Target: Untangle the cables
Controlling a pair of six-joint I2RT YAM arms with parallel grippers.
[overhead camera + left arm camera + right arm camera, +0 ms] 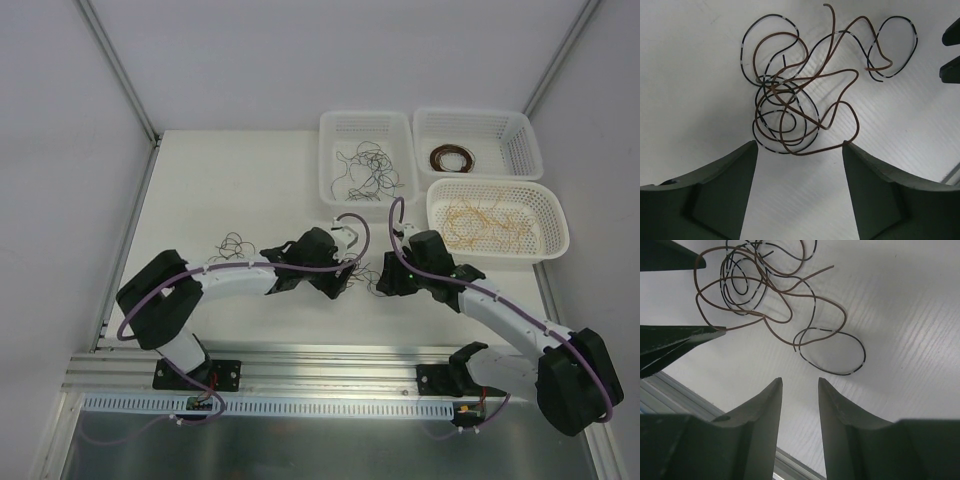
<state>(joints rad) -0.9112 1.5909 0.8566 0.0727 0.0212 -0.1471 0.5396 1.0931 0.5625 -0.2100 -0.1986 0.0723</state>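
- Top view: left gripper and right gripper are nose to nose mid-table. A small tangle lies on the table between them. Can't tell the jaw state from here.
- A loose black bunch lies at 9 o'clock of the left gripper, beside that arm.
- Baskets at 1–2 o'clock: the left basket holds black wires. The far-right basket holds a dark brown coil. The near-right basket holds yellow-tan wires.
- Left wrist view: jaws wide, gripping nothing. The black-and-brown tangle is at 12 o'clock, its lowest loops just between the fingertips. The right gripper's fingers are at 2 o'clock.
- Right wrist view: jaws narrow, the gap bare, nothing held. The tangle is at 11 o'clock, with one black loop trailing toward 1. The left gripper's fingers are at 9 o'clock, with the lower tip at a brown strand. Can't tell if it touches.
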